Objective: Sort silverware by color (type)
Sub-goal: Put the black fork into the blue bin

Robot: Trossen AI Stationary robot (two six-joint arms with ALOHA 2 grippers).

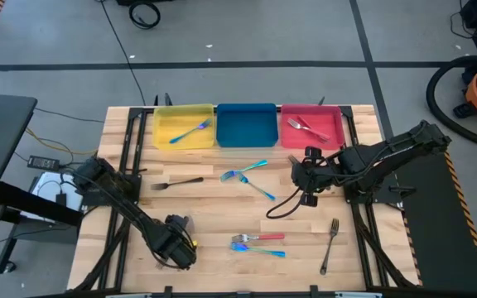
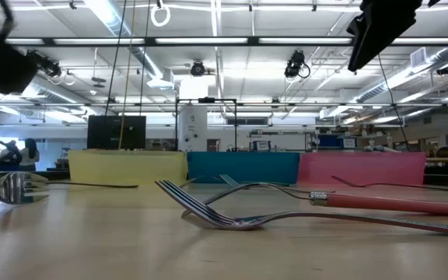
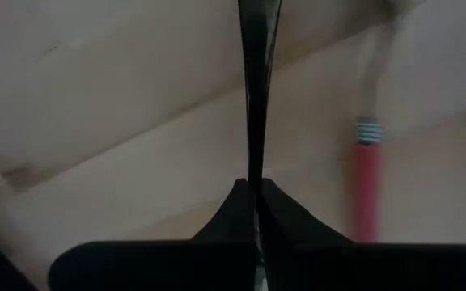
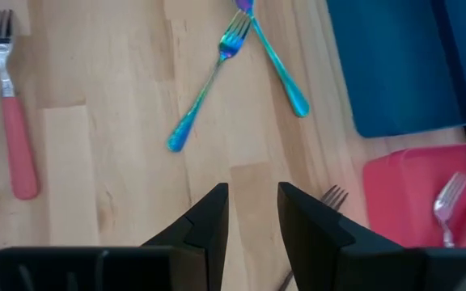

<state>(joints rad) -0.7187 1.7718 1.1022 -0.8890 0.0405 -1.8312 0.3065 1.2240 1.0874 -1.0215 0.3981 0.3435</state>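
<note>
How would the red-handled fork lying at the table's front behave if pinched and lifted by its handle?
The red-handled fork looks thin and rigid, so probably stiff and light. Its smooth handle may slip or pivot in a narrow pinch. It overlaps a teal-handled piece, which might shift too.

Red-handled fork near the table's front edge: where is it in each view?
High: red-handled fork, front centre.
Low: handle at right, close by.
Left wrist: blurred handle beyond the fingers.
Right wrist: whole fork, far from the trays.
Landmark: red tray, absent from the left wrist view.
</note>
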